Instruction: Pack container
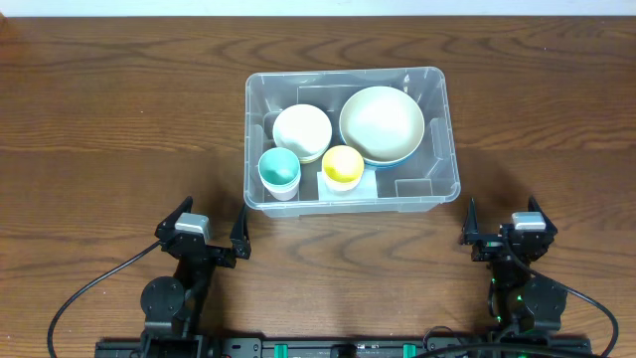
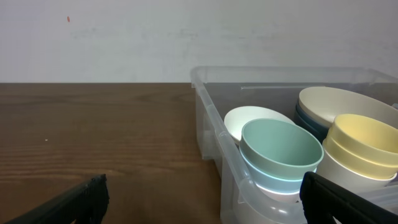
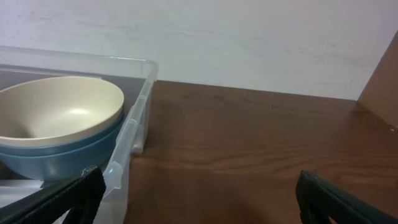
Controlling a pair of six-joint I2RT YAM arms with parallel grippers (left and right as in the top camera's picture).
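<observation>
I have the container point(image 1: 345, 74) sitting on the wooden counter point(image 1: 109, 119) at the middle of the overhead view, long side running left to right. It lies toward 12 o'clock from both arms.

Inside it, a large cream bowl point(image 1: 382, 123) fills the 2 o'clock corner, nested in a blue bowl point(image 3: 56, 158) whose rim shows beneath it in the right wrist view. A smaller white bowl point(image 1: 302, 129) sits at about 10 o'clock. It may rest on another pale bowl, but only a thin edge shows from above and I cannot be sure. A teal cup point(image 1: 279, 169) stands at 8 o'clock, stacked in a white cup, and a yellow cup point(image 1: 343, 165) stands at 6 o'clock against the near wall, also stacked on a paler one. All are upright, mouths up.

The left tool point(image 1: 215, 211) hangs over bare counter at 7 o'clock from the container, just short of its near left corner, jaws spread wide and holding nothing. The right tool point(image 1: 503, 211) is at 5 o'clock, a little outside the near right corner, likewise wide open and empty. Neither touches the container.
</observation>
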